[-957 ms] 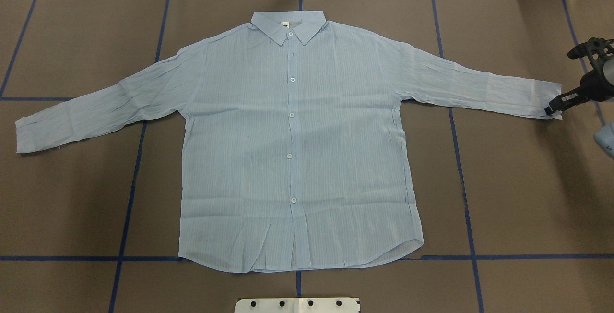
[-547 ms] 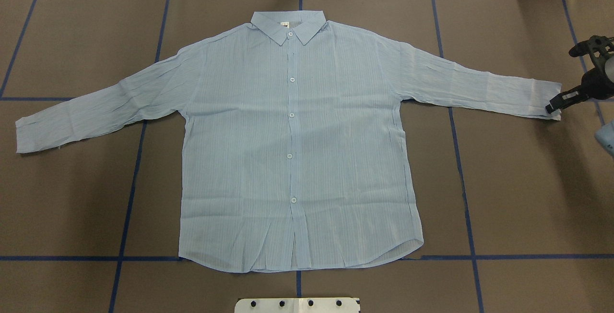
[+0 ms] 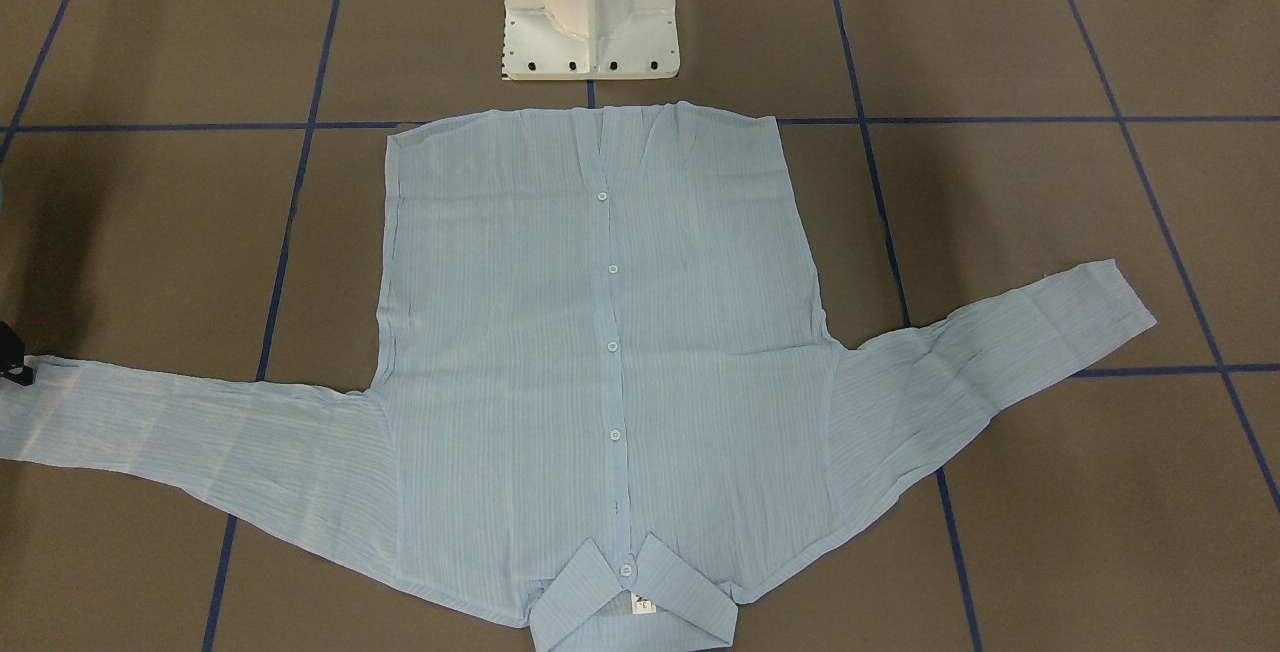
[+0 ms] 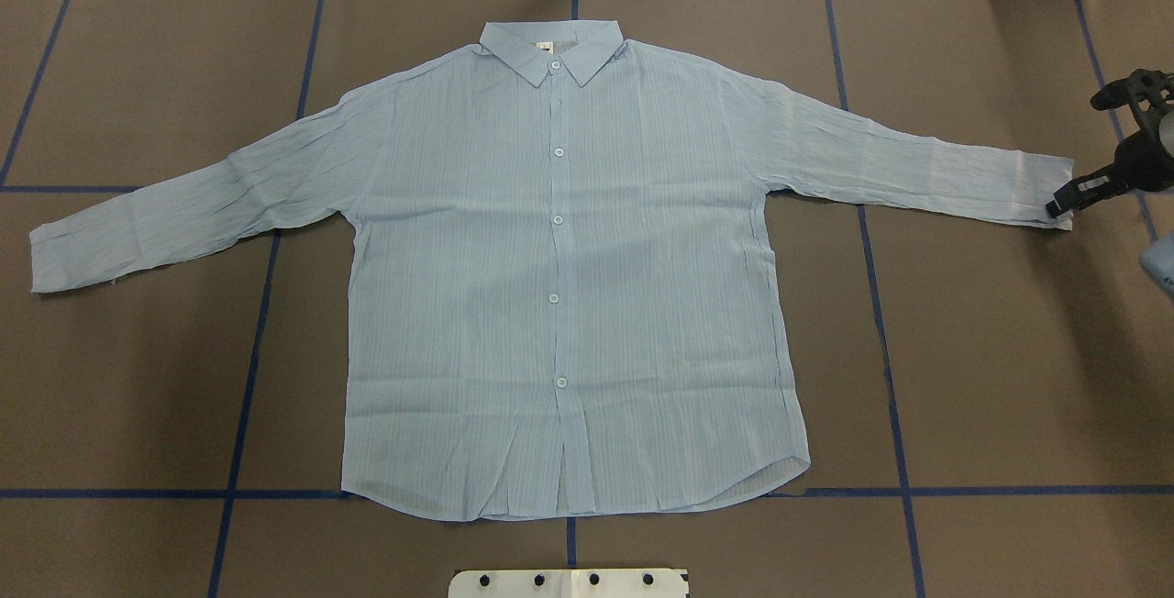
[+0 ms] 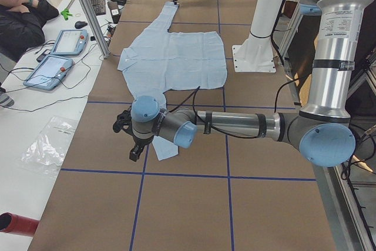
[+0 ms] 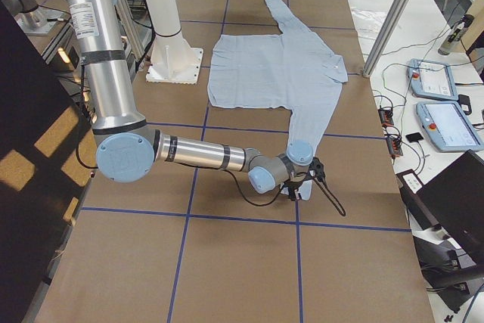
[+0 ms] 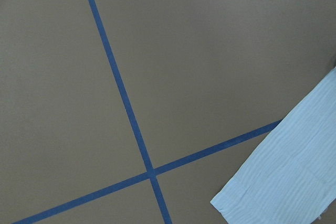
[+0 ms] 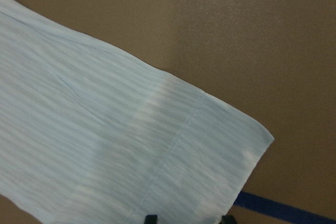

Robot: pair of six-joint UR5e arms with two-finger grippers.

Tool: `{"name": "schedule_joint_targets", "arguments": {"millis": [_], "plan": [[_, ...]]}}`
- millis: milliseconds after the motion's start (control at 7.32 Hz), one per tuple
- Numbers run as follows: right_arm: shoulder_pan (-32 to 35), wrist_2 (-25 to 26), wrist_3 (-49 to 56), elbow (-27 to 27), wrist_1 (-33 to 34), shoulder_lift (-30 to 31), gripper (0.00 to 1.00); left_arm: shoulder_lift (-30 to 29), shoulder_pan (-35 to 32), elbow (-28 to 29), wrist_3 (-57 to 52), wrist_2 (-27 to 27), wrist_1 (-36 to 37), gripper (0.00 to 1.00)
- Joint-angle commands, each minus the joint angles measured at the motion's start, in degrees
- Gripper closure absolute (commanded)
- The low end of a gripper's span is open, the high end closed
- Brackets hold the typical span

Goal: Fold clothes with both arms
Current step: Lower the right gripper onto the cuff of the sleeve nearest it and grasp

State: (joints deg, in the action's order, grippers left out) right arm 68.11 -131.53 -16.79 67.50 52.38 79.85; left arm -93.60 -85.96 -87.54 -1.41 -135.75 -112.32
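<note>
The light-blue striped shirt (image 4: 559, 286) lies flat, buttoned and face up, with its collar (image 4: 553, 52) away from the robot and both sleeves spread out. My right gripper (image 4: 1059, 205) sits low at the right sleeve's cuff (image 4: 1041, 190). In the right wrist view its fingertips (image 8: 151, 219) stand apart at the bottom edge with the cuff (image 8: 210, 156) lying in front of them, so it is open. My left gripper (image 5: 135, 152) hovers by the left cuff (image 4: 55, 254) and shows only in the exterior left view, so I cannot tell its state. The left wrist view shows that cuff (image 7: 283, 182) and no fingers.
The white pedestal base (image 3: 592, 22) stands just behind the shirt's hem. Blue tape lines (image 4: 248, 369) cross the brown table cover. A person (image 5: 23, 16) sits at a side bench with tablets (image 5: 56, 57) and cables.
My right gripper has stayed in place at the cuff's edge. The shirt lies as before.
</note>
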Motion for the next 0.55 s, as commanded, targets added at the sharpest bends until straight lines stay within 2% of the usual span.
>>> {"name": "schedule_joint_targets", "arguments": {"millis": [0,273,410], "plan": [[0.01,0.13,0.0,-0.09,0.53,-0.05,0.49,0.0,0.0,0.0,0.0,0.05,0.0,0.0],[-0.08,0.13,0.0,0.09,0.79,-0.14,0.72,0.0,-0.09,-0.09,0.0,-0.04,0.0,0.0],[-0.08,0.13,0.0,0.09,0.88,-0.14,0.77,0.0,0.0,0.0,0.0,-0.04,0.0,0.0]]}}
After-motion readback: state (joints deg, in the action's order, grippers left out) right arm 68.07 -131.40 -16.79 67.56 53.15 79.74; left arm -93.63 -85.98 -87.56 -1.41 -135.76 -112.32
